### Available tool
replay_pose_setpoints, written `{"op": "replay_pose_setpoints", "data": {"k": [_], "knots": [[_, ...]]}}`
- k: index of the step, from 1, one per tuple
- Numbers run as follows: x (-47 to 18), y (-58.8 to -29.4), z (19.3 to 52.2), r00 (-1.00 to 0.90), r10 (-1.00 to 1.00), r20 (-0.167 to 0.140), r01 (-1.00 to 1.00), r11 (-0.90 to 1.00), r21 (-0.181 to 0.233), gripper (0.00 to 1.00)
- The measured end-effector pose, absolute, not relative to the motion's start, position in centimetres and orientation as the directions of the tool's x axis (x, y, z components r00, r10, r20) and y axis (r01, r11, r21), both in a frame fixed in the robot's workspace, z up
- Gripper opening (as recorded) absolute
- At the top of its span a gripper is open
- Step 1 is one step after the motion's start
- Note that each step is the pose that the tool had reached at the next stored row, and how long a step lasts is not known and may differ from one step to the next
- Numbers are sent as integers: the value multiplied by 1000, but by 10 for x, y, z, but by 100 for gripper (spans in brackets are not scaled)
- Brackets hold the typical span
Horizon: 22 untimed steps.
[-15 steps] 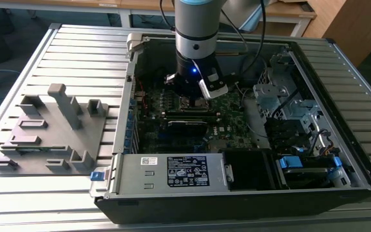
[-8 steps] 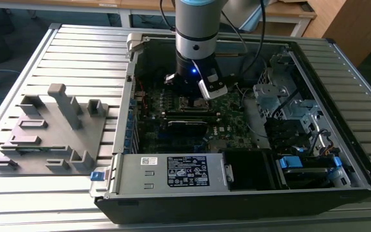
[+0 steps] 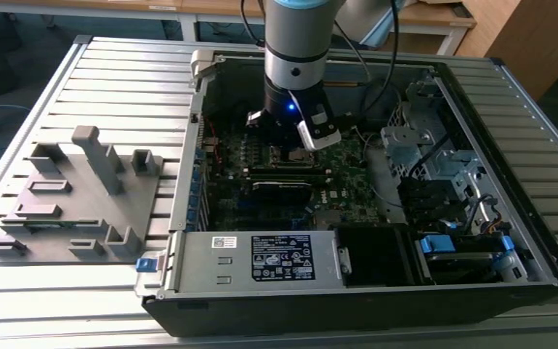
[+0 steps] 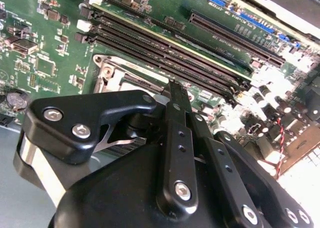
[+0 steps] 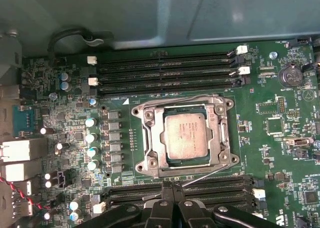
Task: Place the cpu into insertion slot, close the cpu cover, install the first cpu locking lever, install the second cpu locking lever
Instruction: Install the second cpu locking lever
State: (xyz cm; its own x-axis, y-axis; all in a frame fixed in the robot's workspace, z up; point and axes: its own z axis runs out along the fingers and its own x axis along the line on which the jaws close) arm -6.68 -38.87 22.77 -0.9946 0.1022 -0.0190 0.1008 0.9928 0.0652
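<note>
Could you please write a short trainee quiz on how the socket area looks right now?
1. True or false: the cover stands raised, off the cpu.
2. What is the end effector nearest to? A) the slanting lever B) the power supply C) the coin cell
3. Fill in: the cpu lies with its ____ metal face up.
Key: 1 false; 2 A; 3 grey.
</note>
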Motion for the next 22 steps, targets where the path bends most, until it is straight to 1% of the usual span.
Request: {"op": "replay_pose_setpoints", "data": {"k": [12,22], "knots": [[-73,-392,224,-995,100,-22,98,993,66,10],[-79,-392,210,-995,99,-23,97,993,65,10]]}}
